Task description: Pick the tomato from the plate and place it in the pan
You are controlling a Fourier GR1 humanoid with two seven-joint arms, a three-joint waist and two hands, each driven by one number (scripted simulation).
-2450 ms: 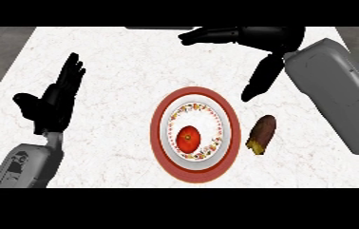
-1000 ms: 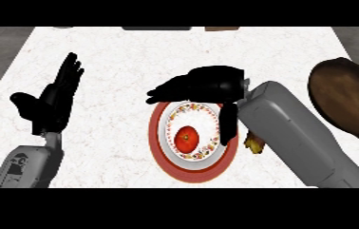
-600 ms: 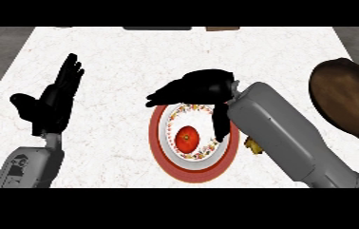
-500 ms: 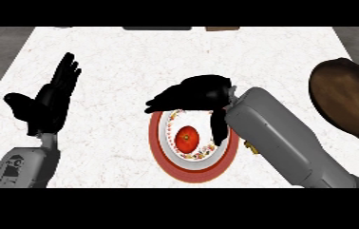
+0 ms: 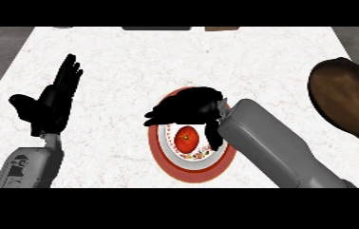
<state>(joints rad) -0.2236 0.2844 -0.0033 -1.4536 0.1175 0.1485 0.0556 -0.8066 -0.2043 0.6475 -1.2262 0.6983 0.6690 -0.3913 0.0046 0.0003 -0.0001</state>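
Reach step, pre-grasp: right hand [image 5: 188, 108] hovers w/ fingers spread above tomato [image 5: 187, 138], which sits on plate [image 5: 163, 152]. Next: lower, curl round it, carry to pan [image 5: 338, 94] at right.

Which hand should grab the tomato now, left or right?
Right. The right hand hangs directly over the plate, fingers stretched out above the tomato but not closed on it. The left hand rests open at the counter's left, well away.
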